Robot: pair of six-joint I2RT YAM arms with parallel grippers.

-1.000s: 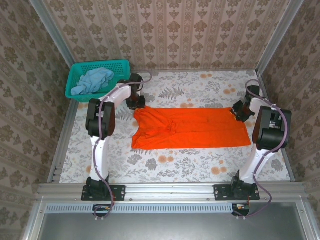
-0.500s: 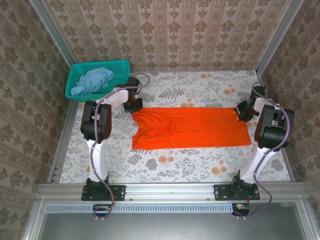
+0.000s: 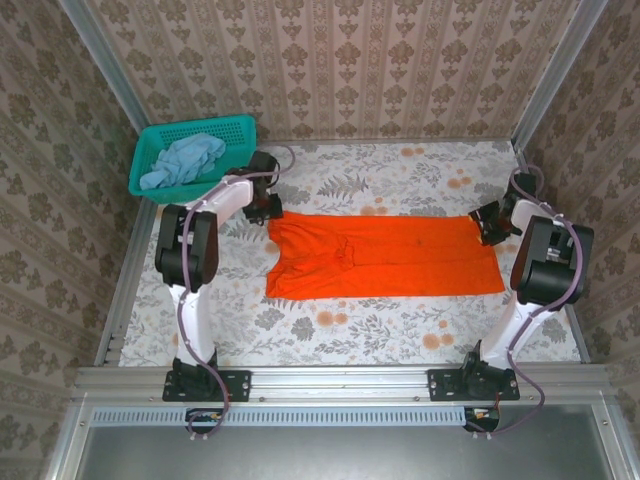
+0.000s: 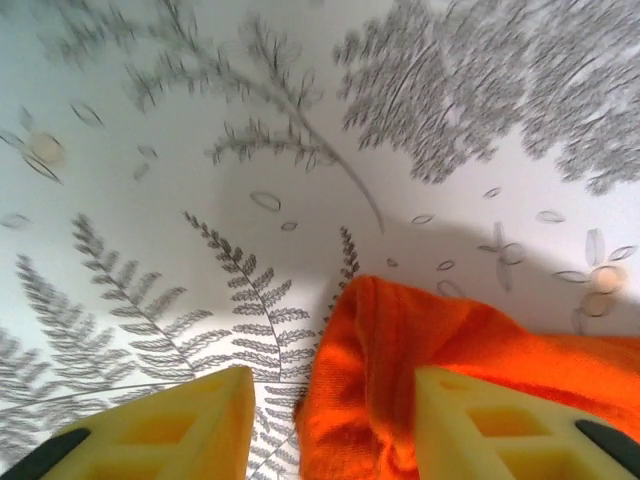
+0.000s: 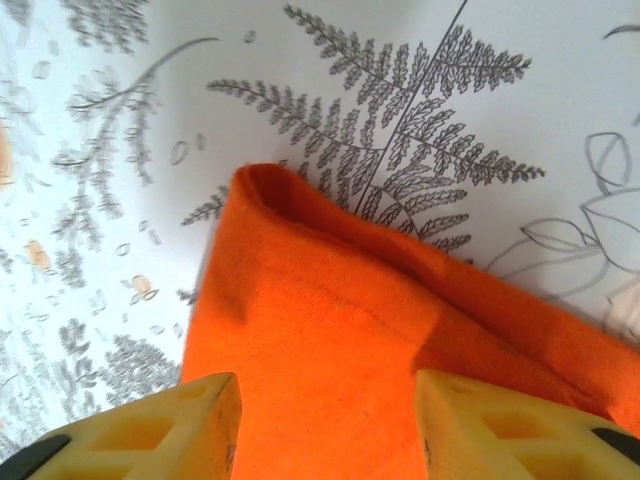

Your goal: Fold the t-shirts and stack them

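Top view, orange t-shirt [image 3: 385, 255]: lies flat as a long rectangle across the middle of the floral tabletop [image 3: 400, 330].
Top view, pale blue t-shirt [image 3: 180, 160]: crumpled inside the teal basket [image 3: 195, 127], far left corner.
Top view, arms: left gripper [image 3: 268, 207] at the orange shirt's far left corner, right gripper [image 3: 488, 222] at its far right corner.
Left wrist view, left gripper [image 4: 330, 400]: yellow fingers parted, gripping nothing; a bunched orange corner sits in the gap.
Right wrist view, right gripper [image 5: 325, 400]: fingers parted, holding nothing; the shirt's corner lies loose beneath.
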